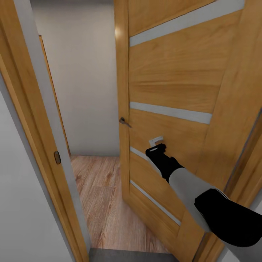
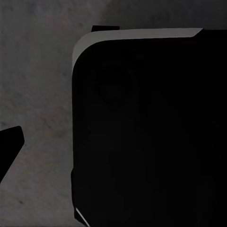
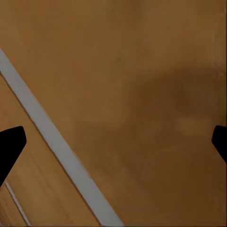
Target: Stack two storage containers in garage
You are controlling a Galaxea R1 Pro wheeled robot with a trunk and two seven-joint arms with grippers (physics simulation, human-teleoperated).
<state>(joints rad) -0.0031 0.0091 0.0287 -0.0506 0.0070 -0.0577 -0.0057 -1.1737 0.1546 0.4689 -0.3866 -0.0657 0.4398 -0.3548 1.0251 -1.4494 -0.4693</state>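
Right gripper at wooden door – jaws wide, empty; left gripper state unclear

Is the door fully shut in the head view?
No: the door stands ajar, with wood floor and a pale wall showing through the gap beside its handle.

Right arm reaches forward, its tool with fingers spread apart.

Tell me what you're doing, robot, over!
Right gripper open, in front of the wooden door. Left gripper over grey concrete floor, state unclear. Door part open, wood plank floor beyond. No bins seen.
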